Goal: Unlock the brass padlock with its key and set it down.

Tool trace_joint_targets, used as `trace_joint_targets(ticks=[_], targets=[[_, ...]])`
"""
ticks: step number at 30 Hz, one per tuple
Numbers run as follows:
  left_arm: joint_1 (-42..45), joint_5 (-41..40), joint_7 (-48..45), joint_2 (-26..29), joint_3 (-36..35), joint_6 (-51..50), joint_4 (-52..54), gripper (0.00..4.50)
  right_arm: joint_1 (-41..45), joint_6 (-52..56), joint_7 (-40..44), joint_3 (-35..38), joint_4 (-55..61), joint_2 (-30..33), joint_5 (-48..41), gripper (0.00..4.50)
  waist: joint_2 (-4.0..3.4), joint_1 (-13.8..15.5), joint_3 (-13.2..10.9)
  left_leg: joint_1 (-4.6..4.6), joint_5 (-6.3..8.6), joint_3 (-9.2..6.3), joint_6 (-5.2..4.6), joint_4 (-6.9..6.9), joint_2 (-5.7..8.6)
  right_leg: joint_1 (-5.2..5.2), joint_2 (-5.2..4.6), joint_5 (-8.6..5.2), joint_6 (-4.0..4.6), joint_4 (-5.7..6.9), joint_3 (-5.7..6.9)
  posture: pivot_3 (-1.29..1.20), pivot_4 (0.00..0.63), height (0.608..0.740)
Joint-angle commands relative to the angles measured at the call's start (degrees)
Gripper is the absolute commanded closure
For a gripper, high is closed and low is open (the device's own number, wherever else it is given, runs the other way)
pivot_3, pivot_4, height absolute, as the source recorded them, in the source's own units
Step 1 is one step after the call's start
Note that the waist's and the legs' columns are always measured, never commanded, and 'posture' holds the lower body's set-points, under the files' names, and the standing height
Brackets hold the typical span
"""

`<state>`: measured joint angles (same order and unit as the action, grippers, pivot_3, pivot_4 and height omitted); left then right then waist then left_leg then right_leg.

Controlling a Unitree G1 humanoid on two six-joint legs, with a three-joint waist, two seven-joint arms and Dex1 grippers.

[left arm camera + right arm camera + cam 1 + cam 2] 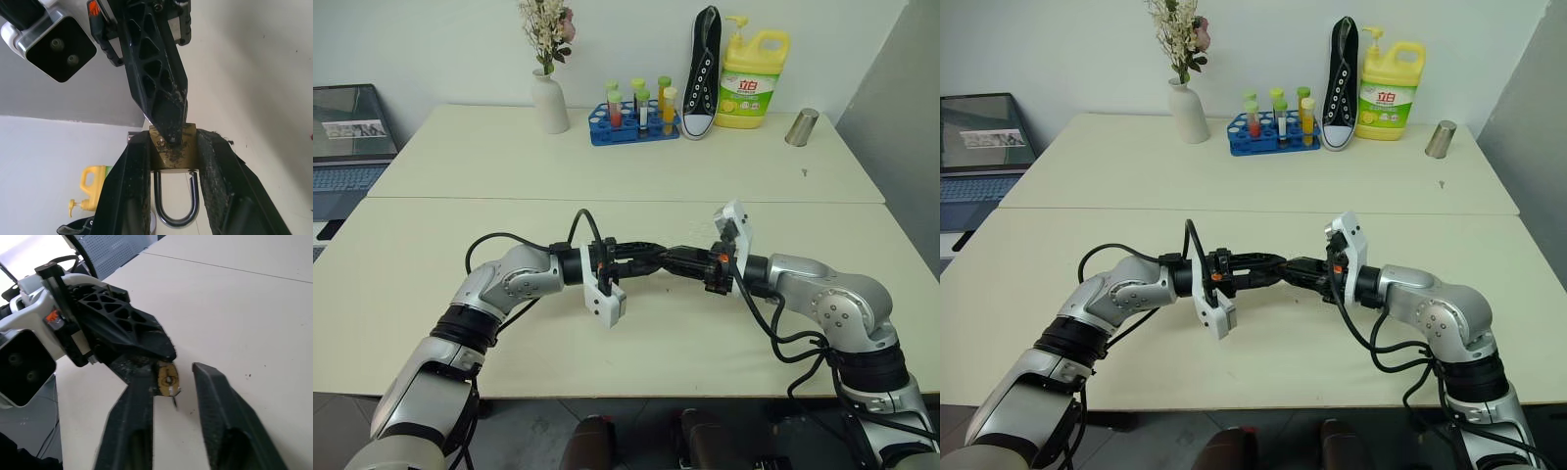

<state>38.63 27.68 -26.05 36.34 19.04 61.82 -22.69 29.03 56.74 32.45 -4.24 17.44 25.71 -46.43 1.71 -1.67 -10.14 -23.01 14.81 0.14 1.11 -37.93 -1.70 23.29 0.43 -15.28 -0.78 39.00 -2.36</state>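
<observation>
We saw the left claw [172,161] pinching the brass padlock [172,152] above the desk [636,176]; right claw [173,382] part-spread around its keyhole end, grip unclear.

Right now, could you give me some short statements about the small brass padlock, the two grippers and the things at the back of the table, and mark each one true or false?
1. The left gripper holds the small golden brass padlock between its two black fingers. True.
2. The padlock lies flat on the beige table. False: it is held up above the table.
3. The right gripper is far from the padlock, by the test tubes. False: its tip is right at the padlock, facing the left gripper.
4. A yellow plastic detergent bottle stands beside a black canvas sneaker. True.
5. The white ceramic vase has tipped over. False: it stands upright with flowers in it.
</observation>
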Motion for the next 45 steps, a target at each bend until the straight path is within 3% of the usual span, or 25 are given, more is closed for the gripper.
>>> trace_joint_targets(ticks=[1,9,16,17,25,28,31,37,42,45], targets=[[0.4,-2.1,-0.1,0.4,-0.2,0.3,1.6,3.53,1.3,-0.4,0.6,0.3,1.1,-0.2,0.3,4.36,0.00,0.0,0.0,0.00,0.00,0.00,0.00,0.00,0.00,0.00,0.00,0.00,0.00,0.00,0.00,0.00,0.150,0.740],[0.3,-3.3,-1.7,0.7,0.8,1.0,1.0,3.53,1.6,-0.8,1.4,0.5,0.7,-0.8,0.7,4.36,0.00,0.0,0.0,0.00,0.00,0.00,0.00,0.00,0.00,0.00,0.00,0.00,0.00,0.00,0.00,0.00,0.150,0.740],[-0.8,-10.0,-5.4,1.7,2.1,1.2,1.4,3.53,1.5,-1.3,2.2,0.7,0.0,-0.9,1.4,4.36,0.00,0.0,0.0,0.00,0.00,-0.01,0.00,0.00,-0.01,0.00,0.00,0.00,0.00,0.00,0.00,0.00,0.150,0.740],[-0.9,-10.8,-5.8,1.7,2.0,1.1,1.5,2.77,1.5,-1.5,2.3,0.7,-0.2,-1.0,1.6,4.36,0.00,0.0,0.0,0.00,0.00,-0.01,0.00,0.00,-0.01,0.00,0.00,0.00,0.00,0.00,0.00,0.00,0.150,0.740],[-2.9,-18.2,-8.7,2.8,1.1,0.7,3.7,0.19,1.2,-3.2,3.2,1.3,-1.9,-0.5,4.2,4.36,0.00,0.0,0.0,0.00,0.00,-0.01,0.00,0.00,-0.01,0.00,-0.01,0.00,0.00,0.00,0.00,0.00,0.150,0.740],[-6.0,-25.4,-10.3,3.9,0.8,-2.9,8.9,0.00,0.8,-4.4,3.7,1.3,-2.2,0.2,6.0,4.36,-0.01,-0.1,0.0,0.00,0.00,0.01,0.00,0.00,-0.01,0.00,-0.02,0.00,0.00,-0.01,-0.02,0.00,0.150,0.740],[-7.7,-33.3,-11.4,3.5,-1.7,-13.0,13.7,0.62,0.0,-5.4,4.5,1.0,-1.7,1.3,7.1,4.36,-0.01,-0.1,0.0,0.00,0.00,-0.01,0.00,0.00,-0.02,0.00,-0.05,0.00,0.00,-0.01,-0.02,0.00,0.150,0.740],[-5.2,-41.3,-12.9,0.7,-6.5,-30.9,15.4,2.67,-1.6,-8.0,6.7,0.2,1.3,3.5,8.9,4.36,-0.01,0.0,0.0,0.01,0.00,-0.04,0.00,-0.04,0.02,-0.01,0.15,-0.03,-0.05,0.02,0.02,0.00,0.150,0.740],[-3.9,-45.9,-20.0,-1.0,-5.9,-48.8,13.9,4.37,-2.2,-9.5,8.5,0.7,5.3,4.3,8.5,4.36,-0.01,-0.1,0.0,0.01,0.00,-0.03,0.00,-0.03,0.02,-0.01,0.25,-0.15,-0.25,-0.01,0.02,0.00,0.150,0.740],[-4.8,-47.8,-24.8,-2.7,-5.4,-55.2,14.2,4.50,-2.3,-9.4,9.5,1.2,6.8,4.6,7.6,4.36,-0.01,-0.1,0.0,0.01,0.00,-0.02,0.00,-0.03,0.00,-0.01,0.27,-0.15,-0.24,-0.01,0.03,0.00,0.150,0.740]])
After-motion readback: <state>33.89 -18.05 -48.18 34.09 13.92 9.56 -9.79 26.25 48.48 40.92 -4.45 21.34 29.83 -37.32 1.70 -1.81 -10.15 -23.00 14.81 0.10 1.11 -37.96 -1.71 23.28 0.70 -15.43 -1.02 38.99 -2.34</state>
